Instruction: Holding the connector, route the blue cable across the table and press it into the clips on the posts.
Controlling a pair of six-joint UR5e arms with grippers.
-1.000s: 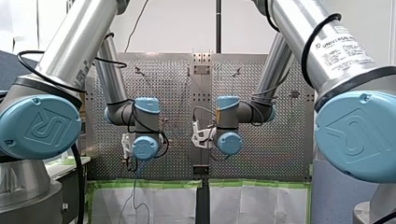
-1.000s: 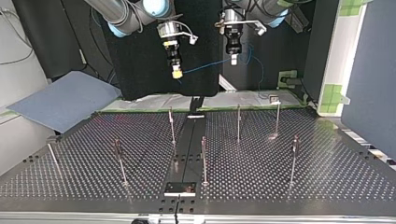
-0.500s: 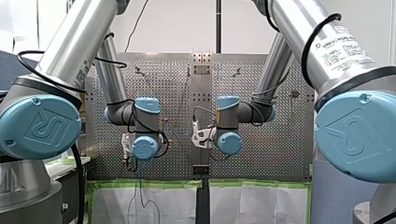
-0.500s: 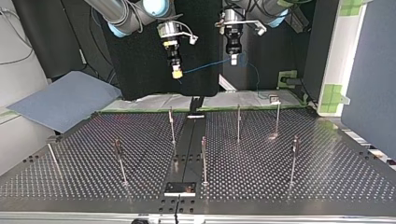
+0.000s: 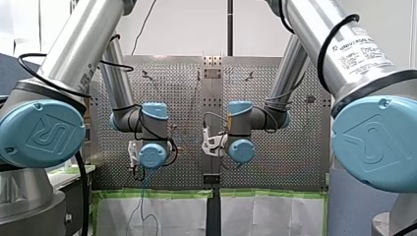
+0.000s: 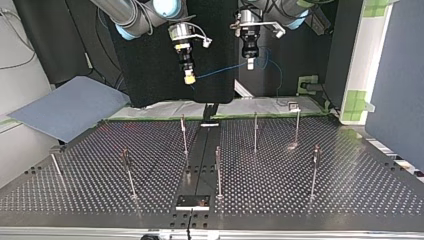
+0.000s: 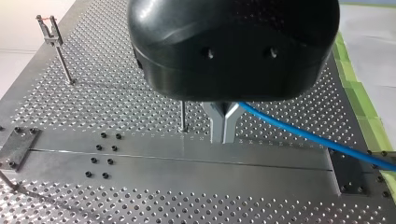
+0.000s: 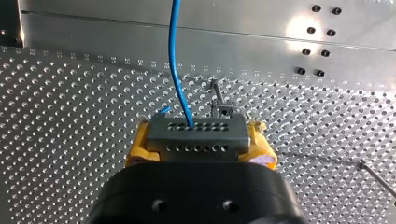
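Both arms hang high over the bench (image 6: pixel 350 196), toward its far side in the top view. Your right arm (image 6: pixel 127 14) has its jaws pinching the grey connector (image 8: pixel 196 135) between yellow pads (image 8: pixel 138 149), and the blue cable (image 8: pixel 176 60) leaves the connector's face just ahead of them. In the top view the cable runs through the air to your left arm (image 6: pixel 280 7), whose metal fingers (image 7: pixel 223 126) are pressed together on it. Past them it hangs down in a loop. The posts (image 6: pixel 218 172) stand on the bench below, well apart from the cable; several carry clips at their tops.
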